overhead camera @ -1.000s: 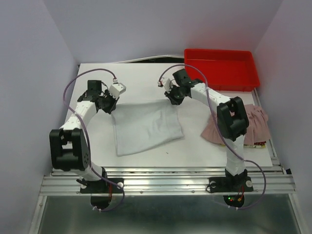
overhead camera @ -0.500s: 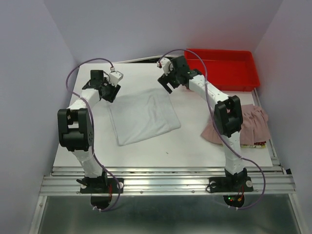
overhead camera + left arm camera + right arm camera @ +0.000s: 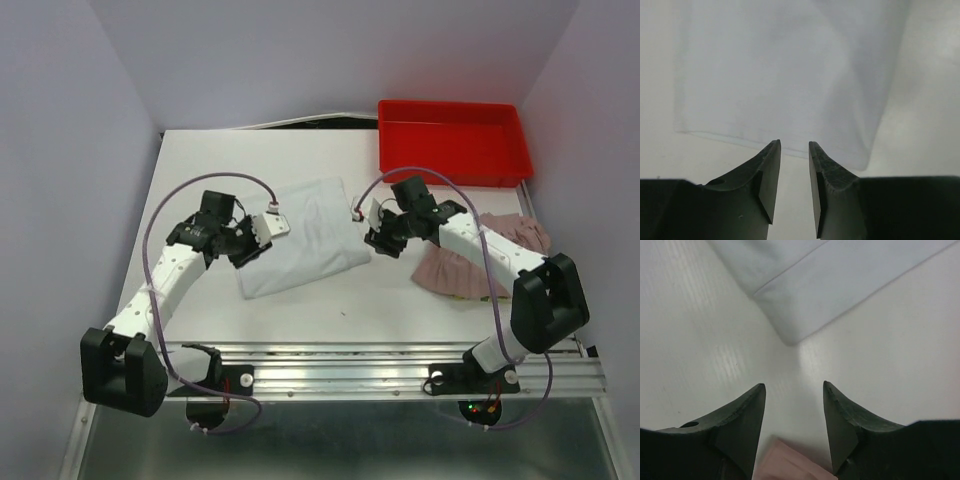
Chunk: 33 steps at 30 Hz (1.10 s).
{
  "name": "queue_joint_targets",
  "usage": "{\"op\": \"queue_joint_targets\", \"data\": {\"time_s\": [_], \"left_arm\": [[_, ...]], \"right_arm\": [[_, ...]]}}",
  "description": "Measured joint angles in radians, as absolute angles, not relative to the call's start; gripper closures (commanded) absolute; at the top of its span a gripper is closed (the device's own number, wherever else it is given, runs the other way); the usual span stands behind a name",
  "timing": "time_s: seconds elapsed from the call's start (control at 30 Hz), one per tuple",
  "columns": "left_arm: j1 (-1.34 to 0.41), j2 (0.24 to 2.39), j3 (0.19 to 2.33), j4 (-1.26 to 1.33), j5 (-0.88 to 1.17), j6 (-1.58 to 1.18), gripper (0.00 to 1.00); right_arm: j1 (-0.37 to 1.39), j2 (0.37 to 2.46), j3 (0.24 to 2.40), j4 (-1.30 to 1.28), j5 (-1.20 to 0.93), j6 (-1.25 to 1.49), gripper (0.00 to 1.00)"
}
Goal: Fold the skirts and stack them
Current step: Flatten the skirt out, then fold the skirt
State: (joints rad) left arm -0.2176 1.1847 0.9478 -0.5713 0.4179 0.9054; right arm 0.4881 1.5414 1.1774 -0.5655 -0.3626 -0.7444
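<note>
The pale grey-white skirt (image 3: 303,235) lies flat in the middle of the table. It fills the upper part of the left wrist view (image 3: 790,75), and one corner of it shows in the right wrist view (image 3: 840,290). My left gripper (image 3: 246,250) (image 3: 795,150) is open and empty, above the skirt's left edge. My right gripper (image 3: 374,242) (image 3: 794,390) is open and empty, just off the skirt's right corner. The dusty pink skirt (image 3: 482,262) lies crumpled at the right, partly under my right arm. A bit of it shows below the right jaws (image 3: 790,465).
A red plastic tray (image 3: 452,140) stands at the back right. White table (image 3: 200,160) lies bare to the left and behind the pale skirt. The table's front edge meets a metal rail (image 3: 340,365).
Both grippers have left the pale skirt's far edge and come back toward me, staying raised at its left and right sides. The skirt has shifted away from me on the table.
</note>
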Motion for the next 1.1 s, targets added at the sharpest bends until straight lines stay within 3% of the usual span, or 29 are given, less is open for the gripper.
{"op": "queue_joint_targets", "data": {"time_s": [0.13,0.27,0.47,0.57,0.7,0.97,1.1], "left_arm": [[-0.307,1.181,0.818,-0.65,0.413,0.909,0.6],[-0.319,1.18,0.802,-0.665,0.414,0.889,0.6],[-0.32,1.18,0.802,-0.656,0.41,0.874,0.58],[-0.322,1.18,0.799,-0.655,0.408,0.874,0.58],[-0.326,1.18,0.793,-0.655,0.396,0.873,0.56],[-0.339,1.174,0.777,-0.652,0.381,0.88,0.52],[-0.379,1.178,0.766,-0.641,0.364,0.881,0.51]], "right_arm": [[0.517,1.501,0.907,-0.421,-0.363,-0.839,0.45],[0.551,1.498,0.796,-0.285,-0.367,-0.888,0.43],[0.571,1.491,0.729,-0.075,-0.384,-0.931,0.44],[0.582,1.493,0.718,-0.01,-0.392,-0.953,0.5],[0.589,1.499,0.707,0.038,-0.404,-0.979,0.56],[0.593,1.591,0.712,0.046,-0.443,-1.07,0.58],[0.597,1.622,0.738,0.046,-0.458,-1.098,0.76]]}}
